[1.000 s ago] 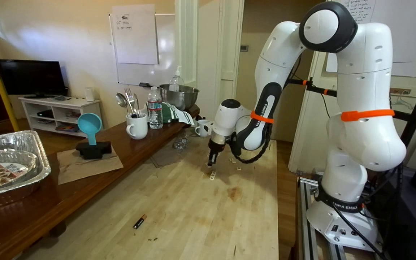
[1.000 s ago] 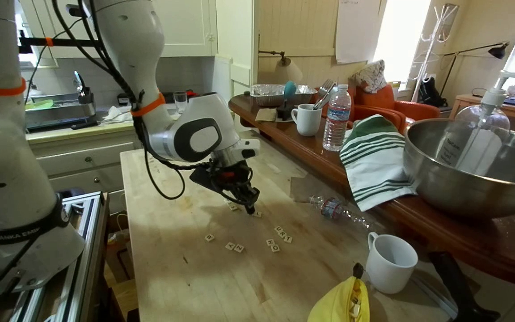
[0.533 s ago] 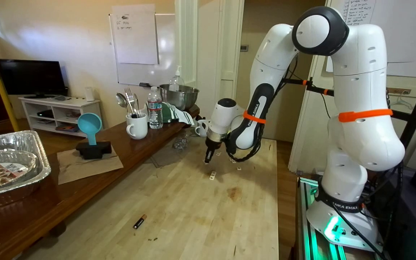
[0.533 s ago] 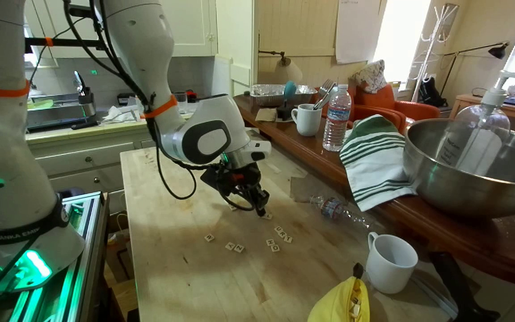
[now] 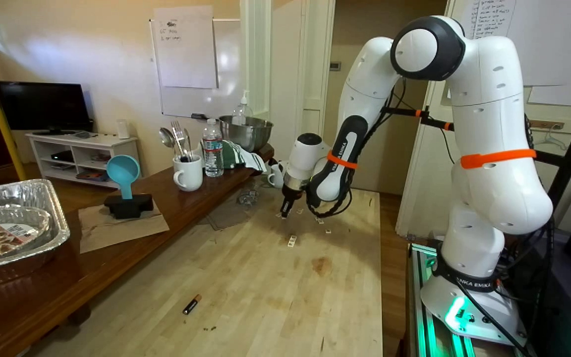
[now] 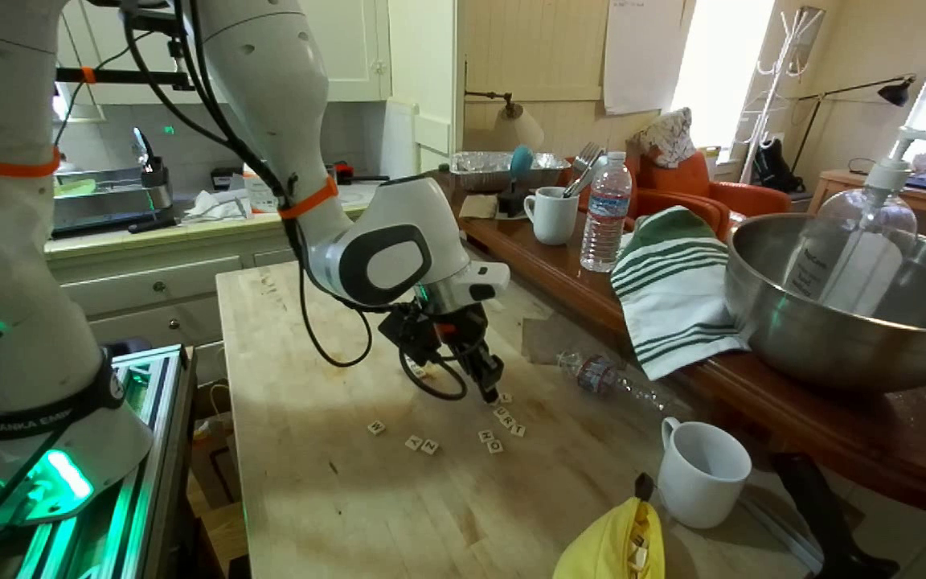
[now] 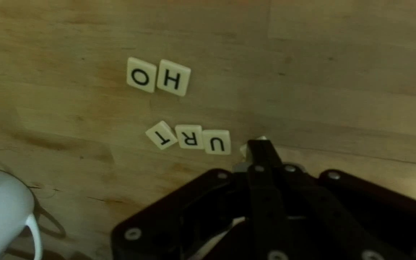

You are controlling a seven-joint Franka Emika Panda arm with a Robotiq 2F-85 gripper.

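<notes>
My gripper (image 7: 260, 142) is shut, its two black fingertips pressed together, low over the wooden table. A pale letter tile (image 7: 243, 150) lies under or against the fingertips; its corners peek out and its letter is hidden. It also shows beside the fingertips (image 6: 492, 397) in an exterior view as a small tile (image 6: 506, 398). Just beside it is a row of tiles: U (image 7: 216, 142), R (image 7: 189, 137) and a tilted T (image 7: 161, 135). Tiles O (image 7: 141, 74) and H (image 7: 174, 78) lie side by side farther off.
More tiles, W (image 6: 376, 427), Y (image 6: 413, 442) and N (image 6: 430, 446), lie on the table. A white mug (image 6: 704, 473), yellow pouch (image 6: 612, 543) and lying plastic bottle (image 6: 604, 376) are nearby. A battery (image 5: 192, 304) lies farther along. A raised brown counter (image 5: 181, 213) runs alongside.
My shut gripper has moved across the table towards the U, R, T row. The tile at its fingertips has slid along with it and now lies close to the U.
</notes>
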